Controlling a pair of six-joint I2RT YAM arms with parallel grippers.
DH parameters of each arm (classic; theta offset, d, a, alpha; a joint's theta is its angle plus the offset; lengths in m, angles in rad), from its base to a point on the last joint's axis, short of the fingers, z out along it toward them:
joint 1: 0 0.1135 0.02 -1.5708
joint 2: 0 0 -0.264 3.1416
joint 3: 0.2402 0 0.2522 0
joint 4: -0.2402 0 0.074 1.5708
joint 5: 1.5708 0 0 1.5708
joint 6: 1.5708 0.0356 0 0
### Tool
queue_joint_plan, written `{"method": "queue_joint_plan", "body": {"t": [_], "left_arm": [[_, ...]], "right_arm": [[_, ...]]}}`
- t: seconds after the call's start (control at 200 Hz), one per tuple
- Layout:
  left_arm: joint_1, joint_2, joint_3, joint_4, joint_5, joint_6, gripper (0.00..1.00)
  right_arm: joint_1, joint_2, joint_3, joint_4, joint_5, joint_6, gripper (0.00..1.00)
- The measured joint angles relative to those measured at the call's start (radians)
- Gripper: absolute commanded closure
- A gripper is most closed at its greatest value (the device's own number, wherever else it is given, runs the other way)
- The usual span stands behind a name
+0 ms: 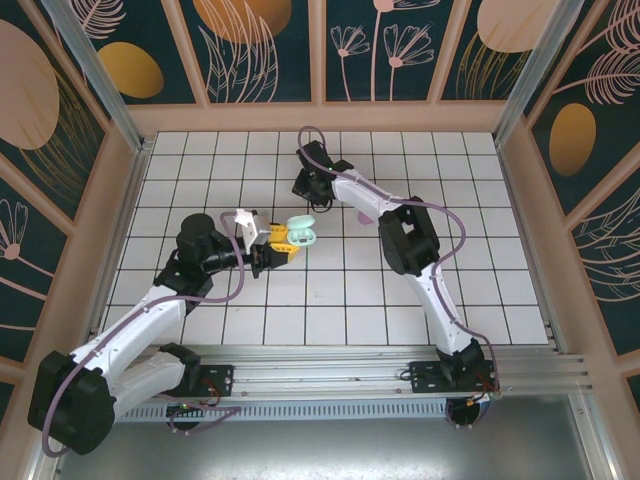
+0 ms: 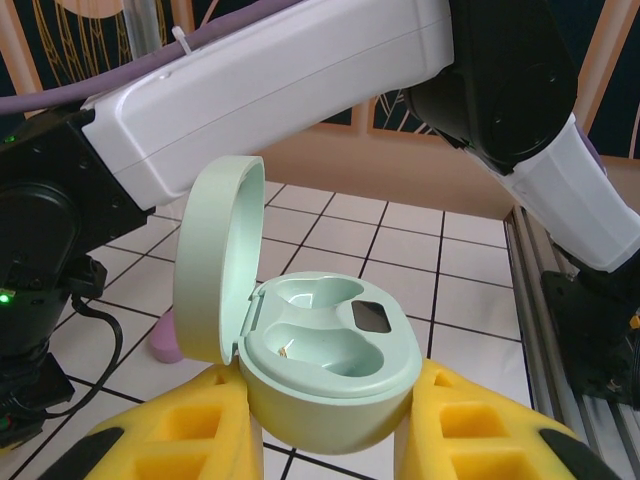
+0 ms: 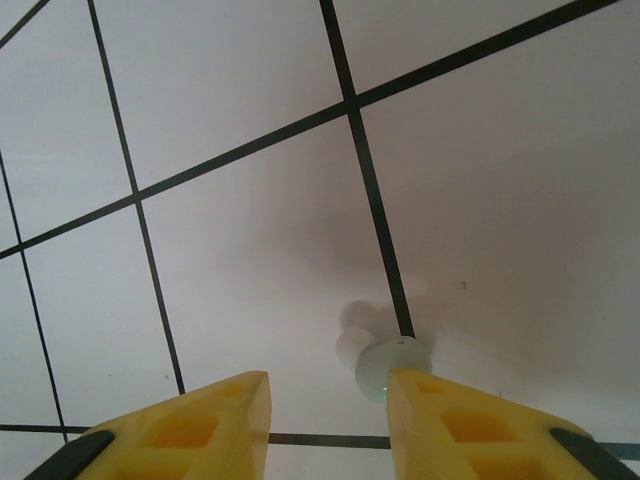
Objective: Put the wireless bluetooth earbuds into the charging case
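Clamping the mint case (image 2: 330, 370) is the left end effector (image 2: 330, 420) (right end effector (image 3: 328, 400) parted beside earbud (image 3: 390, 362)).

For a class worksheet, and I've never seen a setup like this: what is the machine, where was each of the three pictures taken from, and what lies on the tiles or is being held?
It is a pair of robot arms, left and right, bolted at the near edge of a white tiled table. One picture looks down from above and behind them. The other two come from cameras on the wrists, each showing its own yellow fingers. The left gripper is shut on a mint green charging case, lid open, its hollows looking empty. A pink rounded object sits on the tiles behind it. The right gripper hangs open just above a tile, one mint earbud lying beside a finger.
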Motion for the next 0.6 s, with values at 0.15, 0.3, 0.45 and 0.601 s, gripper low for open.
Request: {"method": "queue_joint_plan", "body": {"t": [0.15, 0.3, 0.45, 0.601], "left_arm": [[0.000, -0.017, 0.000, -0.005, 0.000, 0.007, 0.95], [0.000, -0.021, 0.000, -0.009, 0.000, 0.008, 0.95], [0.000, -0.022, 0.000, -0.015, 0.000, 0.011, 0.95], [0.000, -0.028, -0.001, -0.028, -0.004, 0.019, 0.95]], "right_arm": [[0.002, 0.010, 0.000, -0.007, 0.019, 0.011, 0.64], [0.002, 0.018, -0.002, -0.010, 0.032, 0.019, 0.65], [0.002, 0.023, -0.013, -0.010, 0.032, 0.021, 0.65], [0.002, 0.026, -0.013, -0.010, 0.033, 0.019, 0.68]]}}
